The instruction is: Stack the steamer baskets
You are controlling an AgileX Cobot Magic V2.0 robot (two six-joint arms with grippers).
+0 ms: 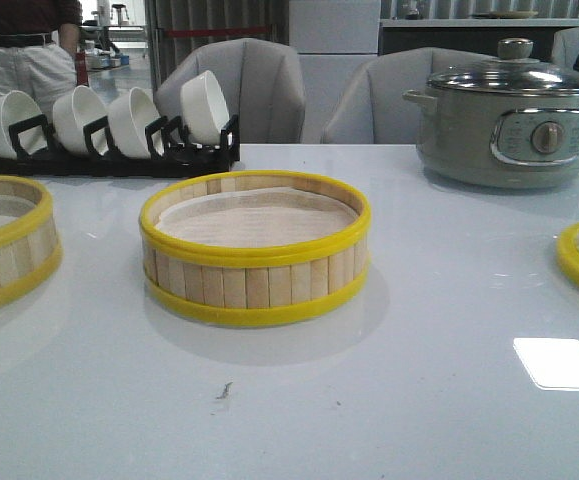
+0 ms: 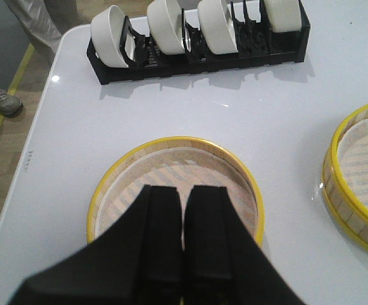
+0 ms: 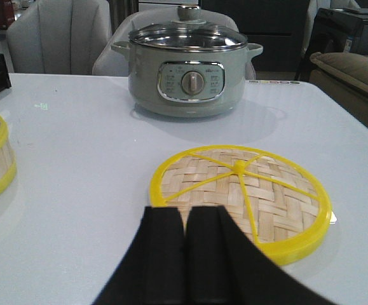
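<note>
White table (image 1: pixel 439 300), nothing stacked yet. Both grippers, left (image 2: pixel 184 244) and right (image 3: pixel 185 254), closed and empty. I'd open left wide over the left basket (image 2: pixel 176 190), grip its rim.

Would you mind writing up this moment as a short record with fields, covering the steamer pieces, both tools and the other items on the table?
centre basket: upright at mid-table, paper liner inside, nothing stacked on it
left basket: at the table's left edge, also lined
lid: woven bamboo, lying flat on the right, in front of the electric pot
left tool: shut, above the left basket, holding nothing
right tool: shut, beside the lid, holding nothing
bowl rack: back left, four white bowls on edge
stacking: not begun
</note>
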